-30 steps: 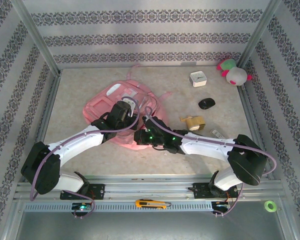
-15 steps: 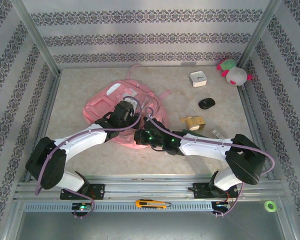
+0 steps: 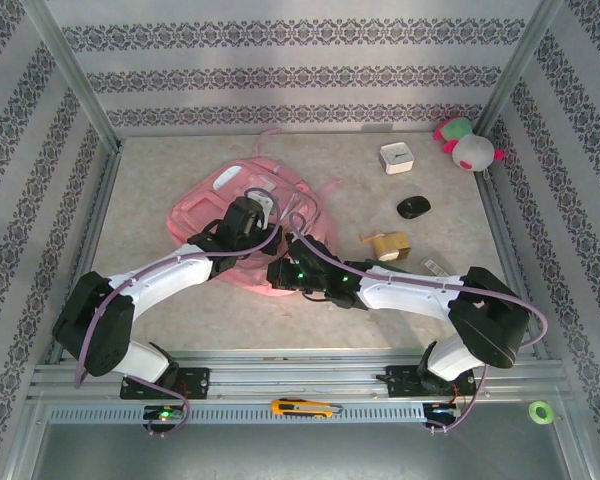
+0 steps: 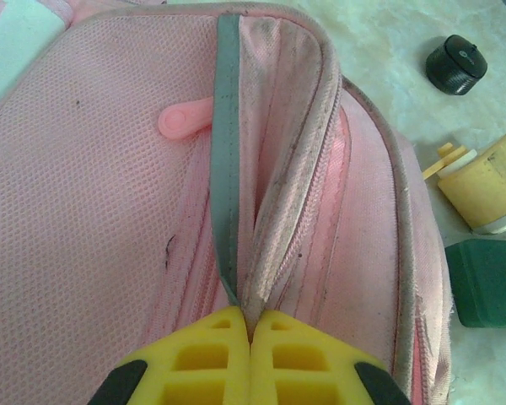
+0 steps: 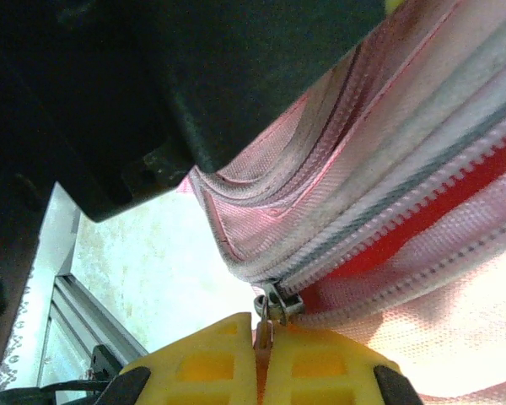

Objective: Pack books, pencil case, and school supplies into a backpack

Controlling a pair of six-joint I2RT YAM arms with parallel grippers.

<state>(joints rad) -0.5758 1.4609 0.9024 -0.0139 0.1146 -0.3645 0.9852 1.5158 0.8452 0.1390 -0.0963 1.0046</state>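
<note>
The pink backpack [image 3: 230, 190] lies flat on the table's left centre, with its white patches facing up. My left gripper [image 3: 265, 208] is over its right side, shut on a fold of the backpack's pink piped edge [image 4: 278, 245] beside a grey strip. My left gripper [image 4: 251, 327] pinches that fold between yellow fingertips. My right gripper [image 3: 274, 272] is at the backpack's near edge. In the right wrist view my right gripper [image 5: 261, 342] is shut on the metal zip pull [image 5: 272, 305]. The zip [image 5: 405, 211] is parted behind the slider, with red showing inside.
Right of the backpack lie a yellowish tape roll [image 3: 385, 245], a black puck [image 3: 413, 207] and a white box [image 3: 396, 158]. A green item [image 4: 489, 283] lies next to the roll. A plush toy [image 3: 467, 145] sits at the back right corner. A utility knife [image 3: 300, 407] rests on the front rail.
My left gripper has shifted slightly away and to the right with the fabric in it. My right gripper has stayed almost still with the zip pull.
</note>
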